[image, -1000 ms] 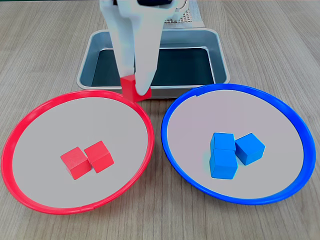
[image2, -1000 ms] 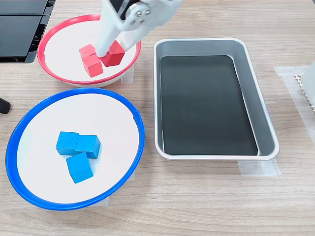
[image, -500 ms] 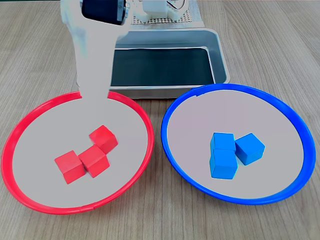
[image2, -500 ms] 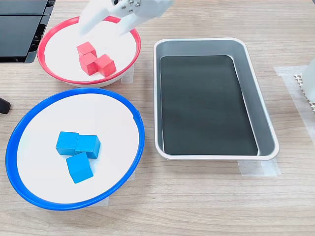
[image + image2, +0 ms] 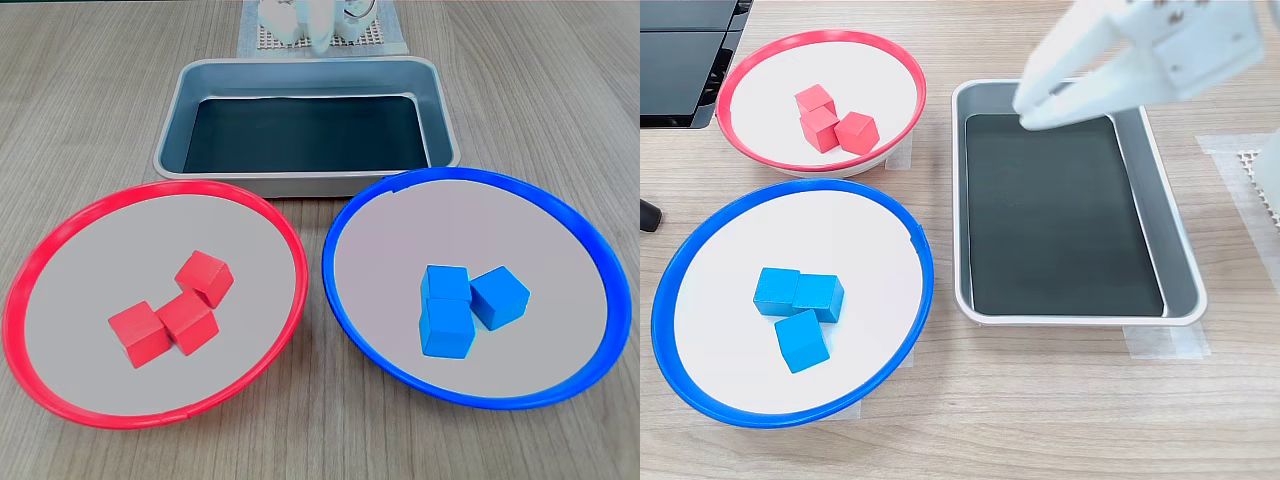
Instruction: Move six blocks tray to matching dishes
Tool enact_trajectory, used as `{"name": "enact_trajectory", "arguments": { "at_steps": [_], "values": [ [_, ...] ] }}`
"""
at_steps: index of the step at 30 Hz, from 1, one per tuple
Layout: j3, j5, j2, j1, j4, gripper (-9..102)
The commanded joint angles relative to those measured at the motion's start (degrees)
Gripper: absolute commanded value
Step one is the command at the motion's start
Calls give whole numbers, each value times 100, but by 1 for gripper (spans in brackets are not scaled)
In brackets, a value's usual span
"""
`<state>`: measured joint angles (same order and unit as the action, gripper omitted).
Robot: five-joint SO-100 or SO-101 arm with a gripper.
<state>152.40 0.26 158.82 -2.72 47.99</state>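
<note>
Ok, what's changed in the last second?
The gripper let go of the third red block in the red dish, nudging its two neighbours, then swung away and now hangs empty over the tray. The blue blocks, blue dish and tray stayed put.

Bright, even light with soft shadows; sharp focus, except the gripper (image 5: 1040, 103), smeared by motion blur.

A lab-style tabletop setup is showing: a pale wood-grain table (image 5: 560, 90), with taped-down dishes and a robot base at the top edge.
</note>
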Motion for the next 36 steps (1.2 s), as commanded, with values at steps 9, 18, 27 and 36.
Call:
{"name": "enact_trajectory", "arguments": {
  "at_steps": [9,18,27,36],
  "values": [
    [1819,-149,2654,-176,984,1],
    [1960,0,3182,-202,1248,0],
    [1969,0,3182,-220,1239,0],
    [1969,-9,3182,-220,1239,0]
  ]
}}
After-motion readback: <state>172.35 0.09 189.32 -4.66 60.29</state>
